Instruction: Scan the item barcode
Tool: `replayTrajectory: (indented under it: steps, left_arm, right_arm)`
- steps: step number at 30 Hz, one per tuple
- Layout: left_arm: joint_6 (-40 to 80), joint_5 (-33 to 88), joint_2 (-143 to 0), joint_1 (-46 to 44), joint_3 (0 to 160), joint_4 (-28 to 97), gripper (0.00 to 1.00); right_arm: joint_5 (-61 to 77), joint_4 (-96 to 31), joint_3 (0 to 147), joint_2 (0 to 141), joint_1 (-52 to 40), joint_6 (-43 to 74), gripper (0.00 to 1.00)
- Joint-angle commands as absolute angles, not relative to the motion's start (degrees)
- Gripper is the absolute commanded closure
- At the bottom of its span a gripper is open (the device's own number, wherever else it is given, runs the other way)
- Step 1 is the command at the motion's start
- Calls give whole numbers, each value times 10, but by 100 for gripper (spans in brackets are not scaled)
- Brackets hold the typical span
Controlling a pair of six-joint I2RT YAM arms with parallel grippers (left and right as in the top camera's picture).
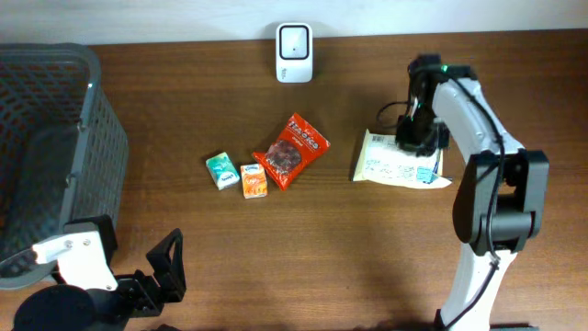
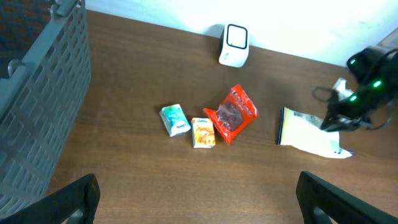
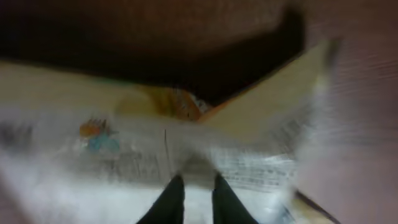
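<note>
A white printed packet point(image 1: 393, 164) lies flat on the brown table at the right. My right gripper point(image 1: 415, 136) is down on its far edge. In the blurred right wrist view the two black fingers point(image 3: 171, 199) stand close together over the packet's film point(image 3: 124, 155); the right gripper point(image 3: 198, 182) is still slightly open. The white barcode scanner point(image 1: 294, 53) stands upright at the table's back edge, also in the left wrist view as the scanner point(image 2: 235, 45). My left gripper point(image 2: 199, 193) hangs wide open with nothing in it, high at the front left point(image 1: 161, 276).
A red snack packet point(image 1: 295, 150), a small green carton point(image 1: 221, 171) and a small orange carton point(image 1: 254, 180) lie mid-table. A grey mesh basket point(image 1: 55, 138) fills the left side. The right arm's white base point(image 1: 478, 267) stands at the front right.
</note>
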State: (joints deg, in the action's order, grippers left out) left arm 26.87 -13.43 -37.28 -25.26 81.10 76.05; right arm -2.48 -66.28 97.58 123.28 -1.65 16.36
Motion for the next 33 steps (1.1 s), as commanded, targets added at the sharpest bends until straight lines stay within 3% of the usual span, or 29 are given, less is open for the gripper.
replayTrajectory:
  steps: [1,4,12,19,24,28,33]
  left_arm:
    - [274,-130,-373,-250,809,760,1]
    - [274,-130,-373,-250,809,760,1]
    - [274,-130,-373,-250,809,760,1]
    - [274,-130,-373,-250,809,760,1]
    - [274,-130,-373,-250,809,760,1]
    - [274,-130,-373,-250,809,760,1]
    - [274,-130,-373,-250,809,760,1]
  right_arm:
    - [83,-606,909,1242,-22,162,85]
    - [145,-558,877,1242,-49,153,85]
    - [146,-533,885,1241,-189,156,84]
    - [148,-636,1013,1235,-229,180,89]
    - [146,-721,1105,1235,-229,162,80]
    - [145,-732,1099,1236,-229,126,80]
    - [149,-677,1042,1242,-236,127,95]
